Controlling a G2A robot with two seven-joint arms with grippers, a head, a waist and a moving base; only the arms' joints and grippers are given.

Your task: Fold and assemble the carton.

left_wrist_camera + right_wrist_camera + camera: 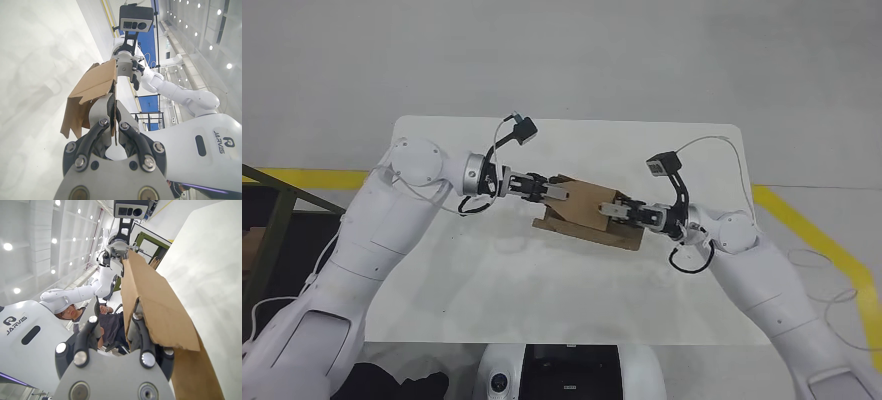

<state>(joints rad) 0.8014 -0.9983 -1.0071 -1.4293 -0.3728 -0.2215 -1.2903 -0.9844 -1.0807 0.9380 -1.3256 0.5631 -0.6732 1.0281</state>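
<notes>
Carton (582,212) spans between both end effectors above the bench (542,290). Left end effector (113,106) clamps a panel edge; right end effector (117,303) stands spread, straddling the opposite wall. Judged early: body partly opened, flaps unfolded, squaring and closing remain.

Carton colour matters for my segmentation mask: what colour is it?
The carton is plain brown cardboard, best seen in the right wrist view.
</notes>
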